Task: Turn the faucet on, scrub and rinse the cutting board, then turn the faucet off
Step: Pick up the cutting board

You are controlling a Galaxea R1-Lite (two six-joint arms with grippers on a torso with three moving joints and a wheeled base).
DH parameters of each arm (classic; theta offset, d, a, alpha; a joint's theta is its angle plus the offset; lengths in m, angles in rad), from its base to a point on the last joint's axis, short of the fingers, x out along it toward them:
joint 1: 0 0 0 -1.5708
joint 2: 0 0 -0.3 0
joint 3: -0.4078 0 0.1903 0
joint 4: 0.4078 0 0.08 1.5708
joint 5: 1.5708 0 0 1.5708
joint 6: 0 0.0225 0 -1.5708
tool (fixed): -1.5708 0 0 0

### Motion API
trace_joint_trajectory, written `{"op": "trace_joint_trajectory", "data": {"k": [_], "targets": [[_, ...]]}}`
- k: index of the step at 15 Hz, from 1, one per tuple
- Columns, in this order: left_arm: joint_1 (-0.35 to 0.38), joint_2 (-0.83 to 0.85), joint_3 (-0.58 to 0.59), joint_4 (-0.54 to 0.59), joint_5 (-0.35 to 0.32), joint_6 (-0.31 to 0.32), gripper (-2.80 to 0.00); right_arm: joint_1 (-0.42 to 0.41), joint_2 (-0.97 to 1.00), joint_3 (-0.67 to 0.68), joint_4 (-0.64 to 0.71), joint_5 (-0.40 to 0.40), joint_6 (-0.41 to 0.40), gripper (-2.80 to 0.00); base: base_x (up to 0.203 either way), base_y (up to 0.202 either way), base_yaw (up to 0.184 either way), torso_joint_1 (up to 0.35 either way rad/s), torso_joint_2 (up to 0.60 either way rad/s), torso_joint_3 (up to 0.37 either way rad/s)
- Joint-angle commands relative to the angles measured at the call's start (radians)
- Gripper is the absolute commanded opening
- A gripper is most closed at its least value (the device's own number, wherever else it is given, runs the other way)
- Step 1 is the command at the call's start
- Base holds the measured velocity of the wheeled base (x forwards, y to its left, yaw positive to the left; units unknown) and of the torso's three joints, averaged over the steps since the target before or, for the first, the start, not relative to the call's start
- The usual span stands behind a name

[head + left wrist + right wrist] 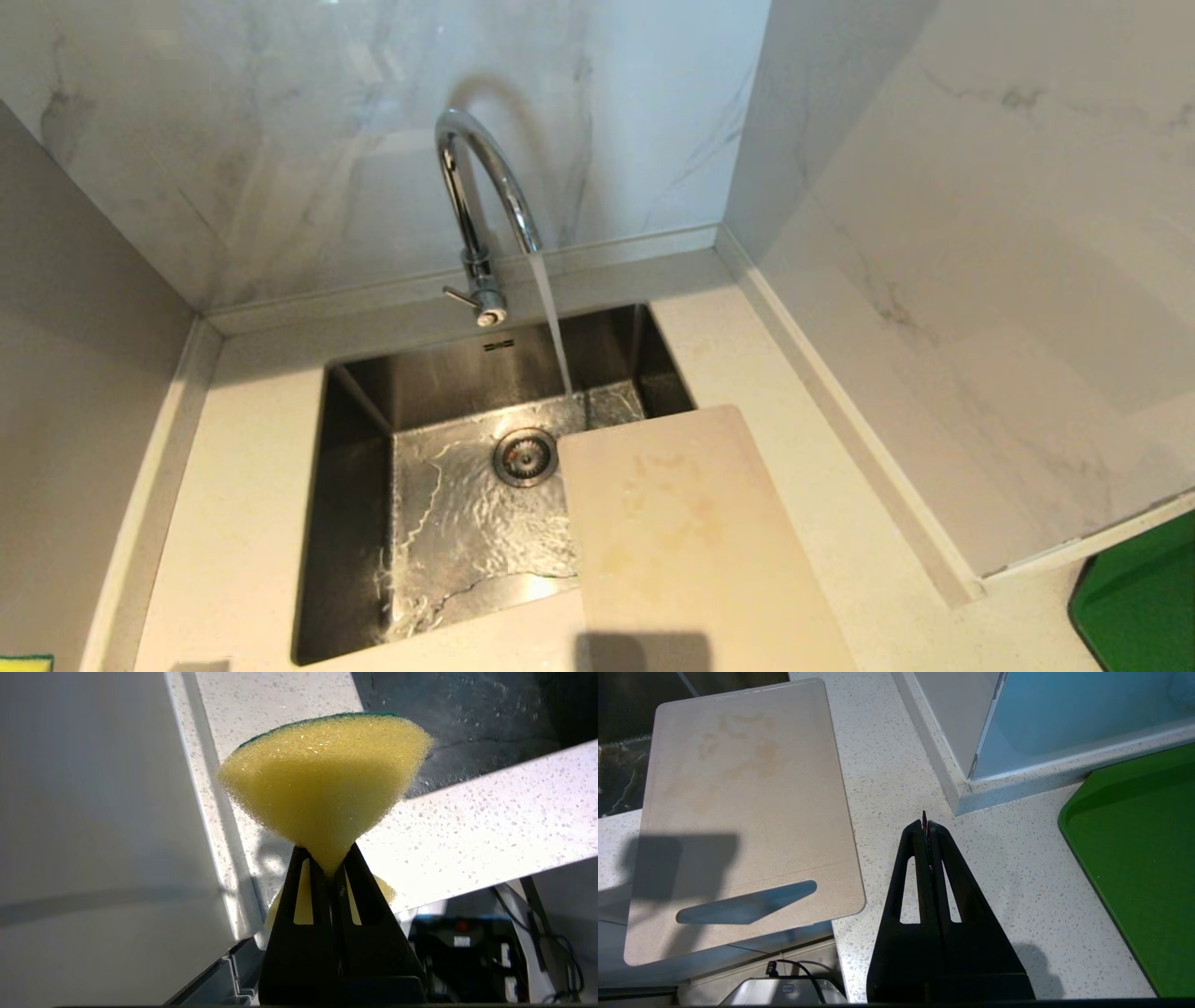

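Running already, water falls from the faucet [485, 201] in a steady stream into the far part of the sink [355, 523], landing just beyond the drain [525, 456] and spreading in ripples over the steel floor, so the first step looks done. The cutting board [686, 541] lies flat on the counter [243, 485] to the right of the sink, its far left corner hanging over the basin near the drain; the stream falls just beyond that corner, and the yellowish stains are plain on its face, so to my eye scrubbing has not begun. The left gripper [332, 870] is squeezed tight on a yellow sponge [324, 781] with a green backing, pinching it so it fans out above the fingertips, over the near left counter edge. The right gripper [925, 826] hangs closed with nothing in it, above the counter between the board's slotted near end and a green tray [1139, 868] at the right. Scrubbing, rinsing and shutting off the water are all left
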Motion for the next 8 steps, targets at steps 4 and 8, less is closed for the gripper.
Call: {"op": "trace_joint_trajectory", "data": {"k": [4,8], "targets": [[0.054,-0.18,0.012,0.079,-0.094,0.035,-2.8,0.0,-0.001,0.001,0.0,0.0,-0.001,-2.8,0.0,0.0,0.0,0.0,0.0,0.0],[0.067,-0.299,0.011,0.16,-0.105,0.05,-2.8,0.0,0.0,0.0,0.0,0.0,0.0,-2.8,0.0,0.0,0.0,0.0,0.0,0.0]]}}
